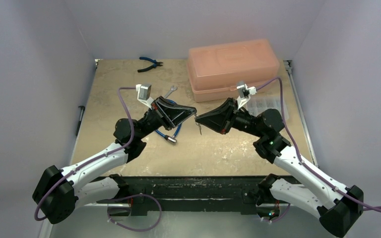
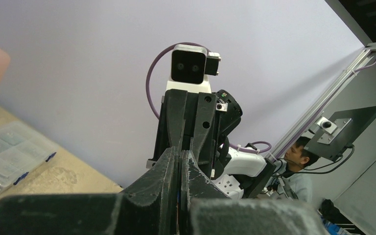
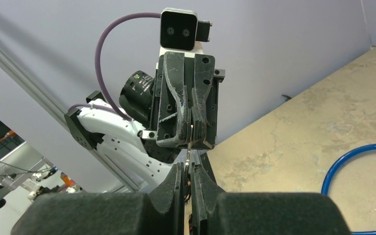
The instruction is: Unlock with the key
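Left gripper [image 1: 192,112] and right gripper [image 1: 201,119] both pinch the key [image 1: 197,126]; the lock barrel [image 1: 171,140] lies at eight o'clock, nearer the left arm.

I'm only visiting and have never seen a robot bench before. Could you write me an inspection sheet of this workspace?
Surface: tan tabletop, scuffed and stained.
Job's things: key, held above the table where the two arms meet; blue cable lock, lying under the left arm.
Clutter: pliers, wrench, orange box and clear organizer, all towards the back.
End effectors: left end effector and right end effector meet tip to tip, both shut on the key.
Cables: purple cable looping along each arm.
Surroundings: lilac walls; a person outside the enclosure.
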